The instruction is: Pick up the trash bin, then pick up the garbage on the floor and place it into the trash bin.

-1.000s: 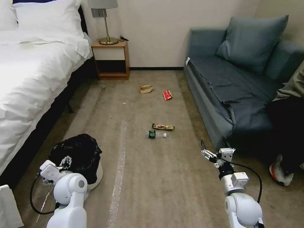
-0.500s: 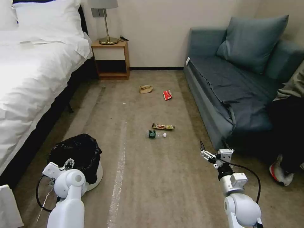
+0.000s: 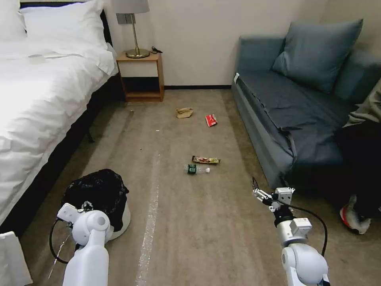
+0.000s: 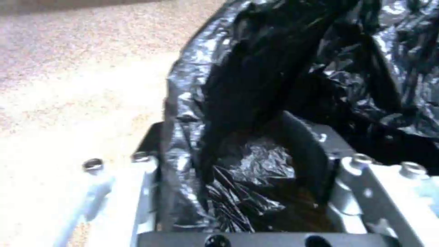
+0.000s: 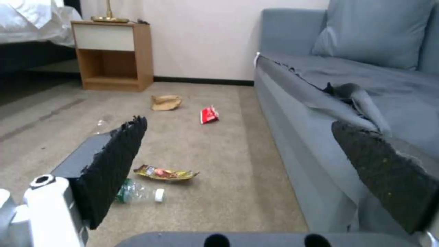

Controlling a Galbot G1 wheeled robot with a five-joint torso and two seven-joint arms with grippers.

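small round white trash bin (image 3: 123,216) with crinkly black bag liner (image 4: 274,85) sits on the tan carpet floor (image 3: 198,222) near the white bed (image 3: 39,103). left claw (image 4: 238,192) is at the bin rim, jaws around bag plastic; cannot tell if clamped. right claw (image 5: 256,171) hangs spread beside the blue-grey sofa (image 3: 293,115). on the floor ahead: clear bottle with green label (image 3: 196,169), brown-yellow snack wrapper (image 3: 205,160), red-and-white packet (image 3: 211,120), crumpled tan paper (image 3: 184,113).

Trash bin (image 3: 121,222) near-left by bed (image 3: 43,103); bottle (image 3: 196,169) just before wrapper (image 3: 205,160), mid-floor; packet (image 3: 211,120) right of paper (image 3: 184,113), farther back; sofa (image 3: 293,115) right.
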